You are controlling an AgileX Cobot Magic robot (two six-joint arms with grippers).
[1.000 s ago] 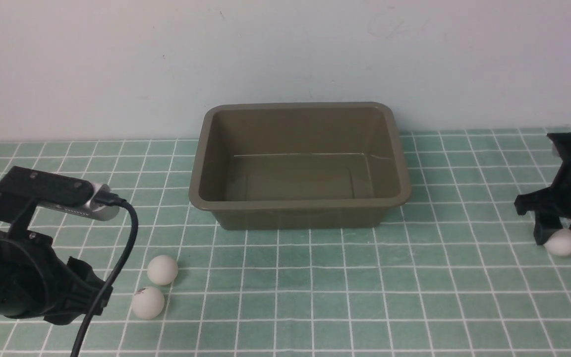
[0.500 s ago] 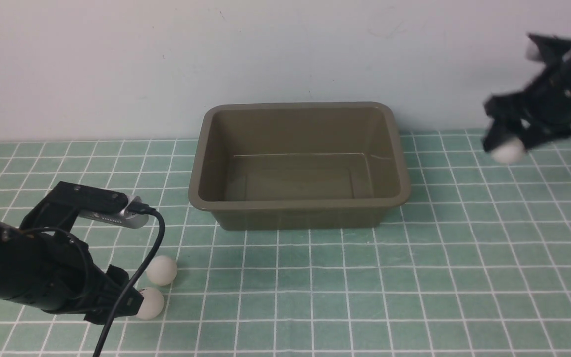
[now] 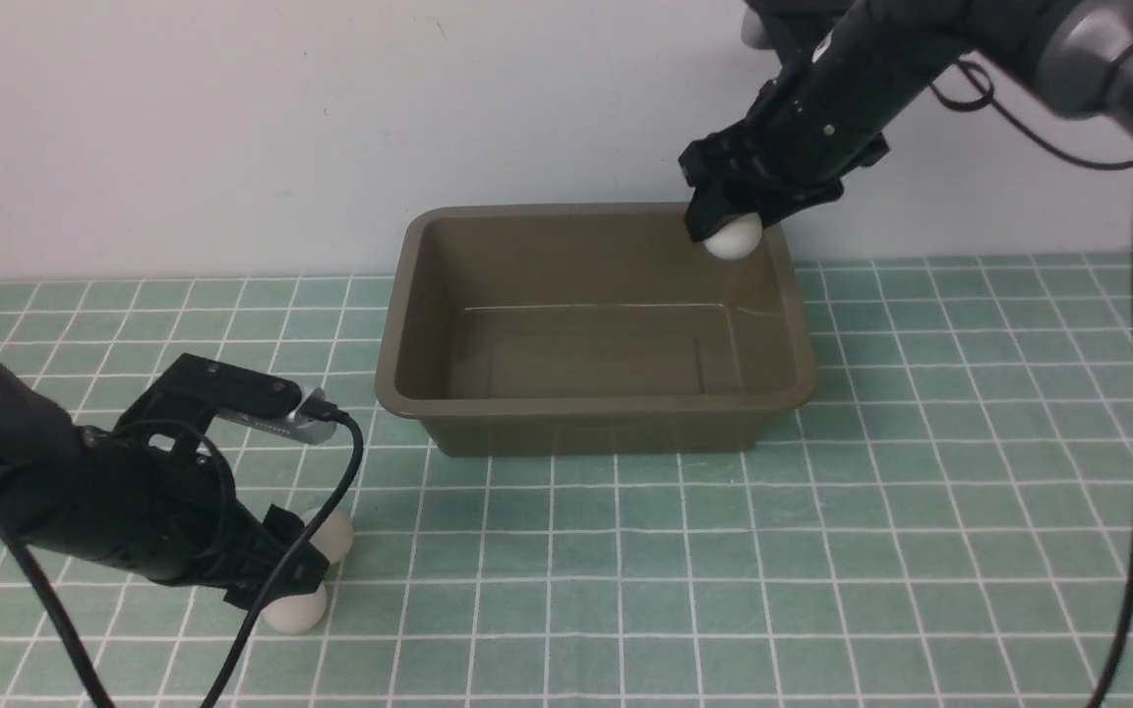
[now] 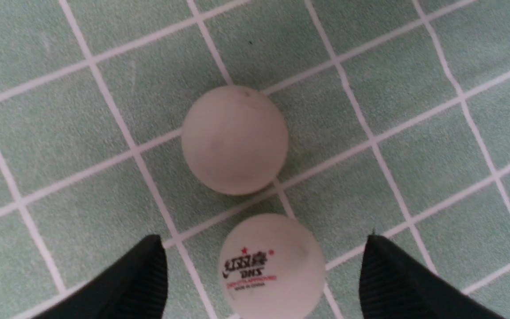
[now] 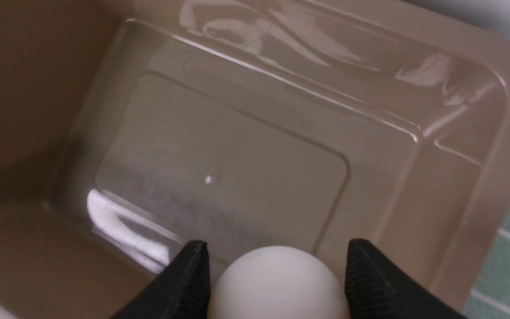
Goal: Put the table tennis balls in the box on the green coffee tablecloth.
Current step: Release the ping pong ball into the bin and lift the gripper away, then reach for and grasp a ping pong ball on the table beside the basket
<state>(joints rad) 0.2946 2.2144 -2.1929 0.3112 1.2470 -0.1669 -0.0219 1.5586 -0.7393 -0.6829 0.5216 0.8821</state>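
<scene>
Carrying one ball (image 3: 734, 239) clamped between its jaws, the right gripper (image 3: 724, 224) hangs over the box (image 3: 586, 423), upper right of centre. Release is due next. At lower left, the left gripper (image 3: 299, 580), jaws spread wide and empty, straddles the printed ball (image 4: 272, 266) on the tablecloth (image 3: 921, 551); it should close.

Left gripper (image 4: 263, 238) hangs low, angled down, jaws spread wide; right gripper (image 3: 729, 224), raised high, pinches a table tennis ball (image 5: 277, 283).
</scene>
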